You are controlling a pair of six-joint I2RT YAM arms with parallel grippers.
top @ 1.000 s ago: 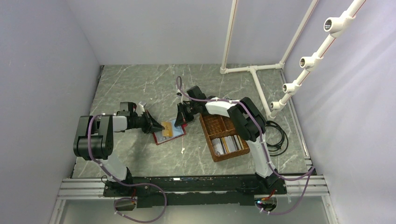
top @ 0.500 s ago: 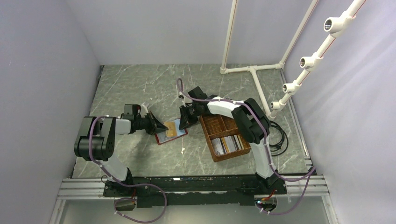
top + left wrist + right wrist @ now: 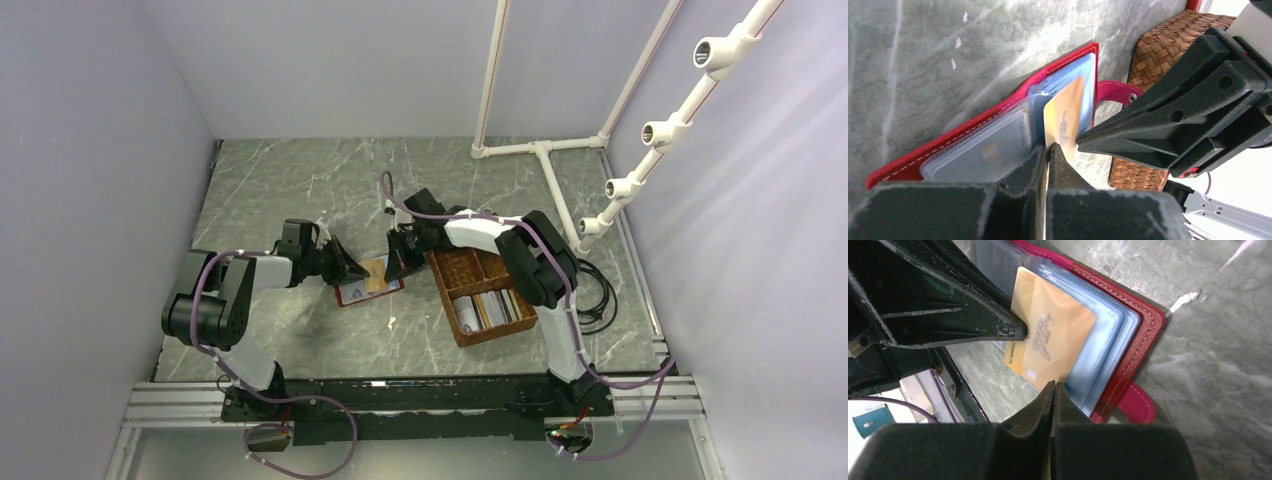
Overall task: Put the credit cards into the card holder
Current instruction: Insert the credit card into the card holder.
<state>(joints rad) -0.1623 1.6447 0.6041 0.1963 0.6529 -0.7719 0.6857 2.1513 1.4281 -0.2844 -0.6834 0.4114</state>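
your card holder (image 3: 352,292) lies open and flat on the grey, white-veined marble table (image 3: 290,180), in the middle of the top view, just left of the brown woven basket (image 3: 446,296). it is red leather with pale stitching along its edge. a pink-red snap tab (image 3: 1134,405) sticks out at one side, and a stack of clear, bluish plastic sleeves (image 3: 1105,337) sits inside.

a tan-orange card (image 3: 1058,335), thin, glossy and round-cornered, lies on the sleeves and overhangs them. a grey-white card (image 3: 993,150) sits in a sleeve on the other half.

your left gripper (image 3: 1049,152) has black, wedge-shaped fingers pressed together with no gap, their tips meeting the tan-orange card's edge. your right gripper (image 3: 1054,390) is closed just as tightly, its tips at the opposite edge. neither wrist view shows whether a tip pinches the card or only touches it.

only the top view gives you the basket's compartments, with pale cards standing in the lower one, plus the white pipe frame (image 3: 545,150) at upper right and the black cable (image 3: 592,290) right of the basket. only the wrist views give you the stitching and the raised lettering on the tan-orange card. the left wrist view shows the basket's coarse weave at upper right. the right wrist view shows no basket.

count two arms, two grippers, one card holder, one basket and two cards at the holder. the cards in the basket are too small to count.
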